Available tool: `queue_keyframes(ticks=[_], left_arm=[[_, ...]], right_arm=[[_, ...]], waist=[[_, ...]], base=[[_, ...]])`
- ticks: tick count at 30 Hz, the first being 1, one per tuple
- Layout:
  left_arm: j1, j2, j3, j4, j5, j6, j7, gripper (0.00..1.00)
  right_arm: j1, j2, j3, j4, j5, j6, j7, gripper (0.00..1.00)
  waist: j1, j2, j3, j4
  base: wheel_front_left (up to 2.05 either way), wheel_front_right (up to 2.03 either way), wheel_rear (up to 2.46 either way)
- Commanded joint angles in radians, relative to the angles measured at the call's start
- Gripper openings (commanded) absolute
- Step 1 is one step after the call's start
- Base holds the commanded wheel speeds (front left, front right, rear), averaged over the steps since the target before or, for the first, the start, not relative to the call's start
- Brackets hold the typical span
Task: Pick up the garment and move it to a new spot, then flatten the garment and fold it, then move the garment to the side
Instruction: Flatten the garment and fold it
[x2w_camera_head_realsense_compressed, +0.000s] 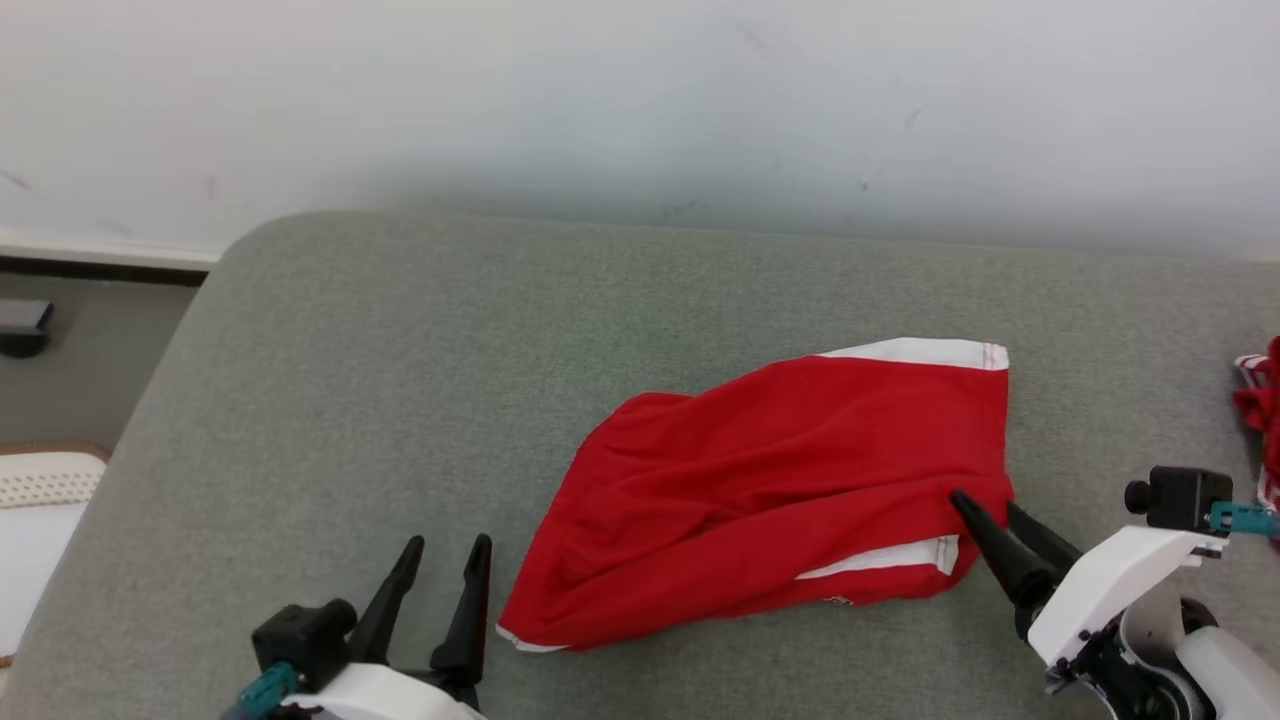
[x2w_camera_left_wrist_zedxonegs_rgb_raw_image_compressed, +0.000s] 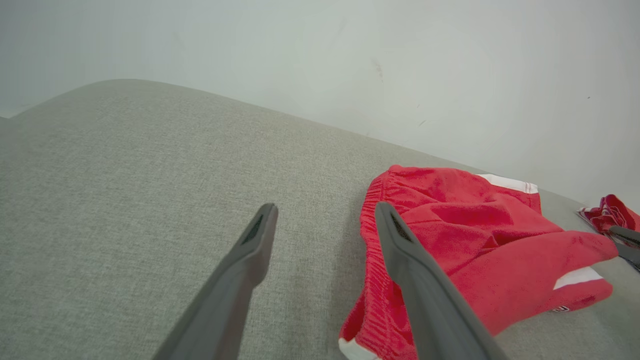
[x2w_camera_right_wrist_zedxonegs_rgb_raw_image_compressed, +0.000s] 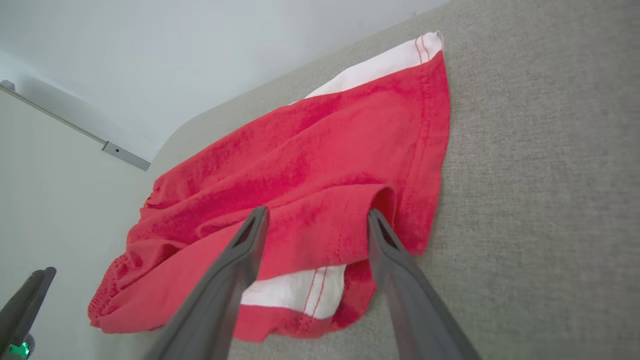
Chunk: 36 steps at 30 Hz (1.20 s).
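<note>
At the near left of the cushion, the left gripper (x2w_camera_head_realsense_compressed: 449, 545) stands with its jaws wide and empty, its two tapered dark fingers just beside the gathered elastic waistband end of the red shorts (x2w_camera_head_realsense_compressed: 780, 480). On the near right, the right gripper (x2w_camera_head_realsense_compressed: 983, 502) also has its jaws spread wide, fingertips at the stitched leg hem, with a raised fold of red cloth lying between them, not pinched. The shorts lie rumpled and slanted across the middle and right of the grey woven cushion (x2w_camera_head_realsense_compressed: 400, 380). They are of soft matte fabric with white side panels and red double stitching. Farther right, a second red-and-white garment (x2w_camera_head_realsense_compressed: 1262, 400) sits bunched, well apart from the shorts. Beyond the cushion's rounded far corner rises a pale, lightly scuffed wall (x2w_camera_head_realsense_compressed: 640, 100)
</note>
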Motion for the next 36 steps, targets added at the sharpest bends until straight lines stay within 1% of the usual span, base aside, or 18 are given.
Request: queue_keyframes(ticks=[1,8,13,17,27,32,34,36], left_arm=[[0.014,-0.001,0.003,0.002,0.008,-0.001,-0.001,1.0],[0.029,-0.005,0.009,0.005,0.012,-0.003,-0.001,1.0],[0.027,-0.004,0.009,-0.001,0.015,-0.004,-0.001,1.0],[0.008,-0.005,0.001,0.001,0.015,-0.006,-0.001,1.0],[-0.007,-0.01,-0.007,0.02,0.006,-0.007,-0.001,1.0],[-0.008,-0.012,-0.008,0.025,0.006,-0.008,-0.001,1.0],[-0.011,-0.012,-0.008,0.027,0.006,-0.008,-0.001,1.0],[-0.011,-0.012,-0.007,0.028,0.005,-0.008,-0.001,1.0]], right_arm=[[0.027,-0.015,0.012,-0.017,0.012,-0.002,-0.012,1.0],[0.107,-0.051,0.084,-0.103,0.022,-0.002,-0.085,1.0],[0.106,-0.055,0.123,-0.096,-0.006,-0.002,-0.154,1.0],[0.062,-0.039,0.142,-0.065,-0.013,-0.002,-0.18,1.0],[-0.02,-0.001,0.226,0.035,0.02,-0.002,-0.142,1.0],[-0.03,-0.002,0.252,0.061,0.045,-0.002,-0.136,1.0],[-0.034,-0.001,0.263,0.073,0.06,-0.002,-0.125,0.85],[-0.039,0.002,0.277,0.083,0.068,-0.002,-0.118,0.74]], waist=[[0.0,0.0,-0.027,-0.034],[0.0,0.0,-0.047,-0.086],[0.0,0.0,-0.036,-0.094],[0.0,0.0,-0.015,-0.083],[0.0,0.0,0.012,-0.03],[0.0,0.0,0.014,-0.019],[0.0,0.0,0.015,-0.018],[0.0,0.0,0.015,-0.018]], base=[[0.0,0.0,0.0],[0.0,0.0,0.0],[0.0,0.0,0.0],[0.0,0.0,0.0],[0.0,0.0,0.0],[0.0,0.0,0.0],[0.0,0.0,0.0],[0.0,0.0,0.0]])
